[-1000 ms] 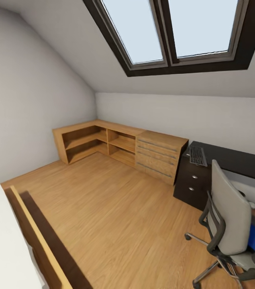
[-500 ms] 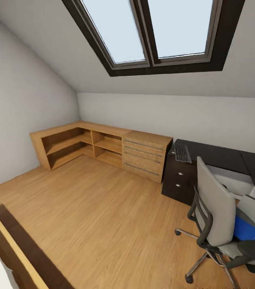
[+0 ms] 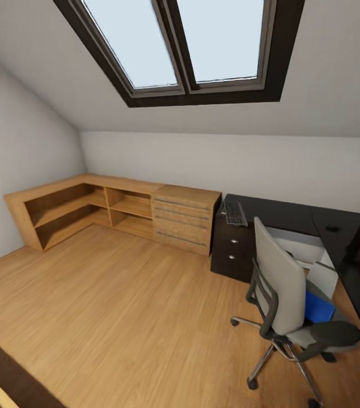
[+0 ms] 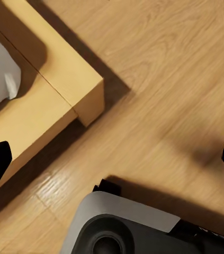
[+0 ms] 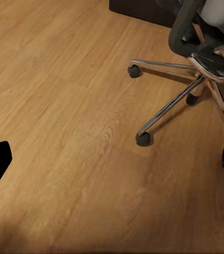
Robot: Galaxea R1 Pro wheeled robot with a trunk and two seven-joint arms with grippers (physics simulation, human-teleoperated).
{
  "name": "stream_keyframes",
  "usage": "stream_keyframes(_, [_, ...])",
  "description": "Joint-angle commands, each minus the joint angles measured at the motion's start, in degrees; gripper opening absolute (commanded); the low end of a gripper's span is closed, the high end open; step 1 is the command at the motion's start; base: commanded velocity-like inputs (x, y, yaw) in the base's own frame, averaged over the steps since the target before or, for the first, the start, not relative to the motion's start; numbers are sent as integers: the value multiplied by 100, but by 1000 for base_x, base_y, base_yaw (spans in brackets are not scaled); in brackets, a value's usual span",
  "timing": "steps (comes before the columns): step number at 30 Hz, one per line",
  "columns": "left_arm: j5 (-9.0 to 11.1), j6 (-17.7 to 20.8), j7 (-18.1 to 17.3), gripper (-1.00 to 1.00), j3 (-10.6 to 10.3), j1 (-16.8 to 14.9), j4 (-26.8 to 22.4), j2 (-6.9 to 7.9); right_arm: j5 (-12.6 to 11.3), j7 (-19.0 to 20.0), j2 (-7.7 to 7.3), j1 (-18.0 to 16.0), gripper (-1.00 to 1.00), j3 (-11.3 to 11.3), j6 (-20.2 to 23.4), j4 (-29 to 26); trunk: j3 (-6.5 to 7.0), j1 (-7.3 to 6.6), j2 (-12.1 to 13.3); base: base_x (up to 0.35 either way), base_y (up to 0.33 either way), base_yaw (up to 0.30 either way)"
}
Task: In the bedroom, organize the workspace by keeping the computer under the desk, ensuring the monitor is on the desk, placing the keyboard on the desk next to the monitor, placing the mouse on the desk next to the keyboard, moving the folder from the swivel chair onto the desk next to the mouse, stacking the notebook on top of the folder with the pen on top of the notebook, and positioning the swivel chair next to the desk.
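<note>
We're en route w/ both hands spread open, holding nothing. Blue folder (image 3: 317,306) sits on swivel chair (image 3: 279,289) seat beside the dark table (image 3: 293,214); keyboard (image 3: 235,213) lies on it. Approach chair's open side, stop near, avoid clipping its wheeled base (image 5: 183,95).

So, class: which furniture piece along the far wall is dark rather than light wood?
The black desk bearing the grey keyboard; the open shelving is light wood.
</note>
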Motion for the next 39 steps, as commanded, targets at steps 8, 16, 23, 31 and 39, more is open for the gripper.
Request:
stream_keyframes(8, [-15,-8,-7,100,28,0,-4,-2,-9,-2,-4,-7,100,0,-17,5,-6,0,-4,1,1,-274])
stream_keyframes(16, [-5,-35,-7,100,35,0,-4,-8,-9,-2,-8,-5,100,0,-17,4,-6,0,-4,0,0,-274])
stream_keyframes(23, [16,-285,-7,100,62,0,-34,-14,-9,-2,-20,-3,100,0,-17,-8,-6,0,-4,0,0,-274])
stream_keyframes(31, [3,-407,21,100,43,0,-35,-83,-9,-2,-26,-3,100,0,-17,-12,-78,88,-165,0,0,-274])
stream_keyframes(39, [10,-412,50,100,29,0,-36,-114,-9,-2,-29,-3,100,0,-17,-13,-222,264,-485,0,0,-274])
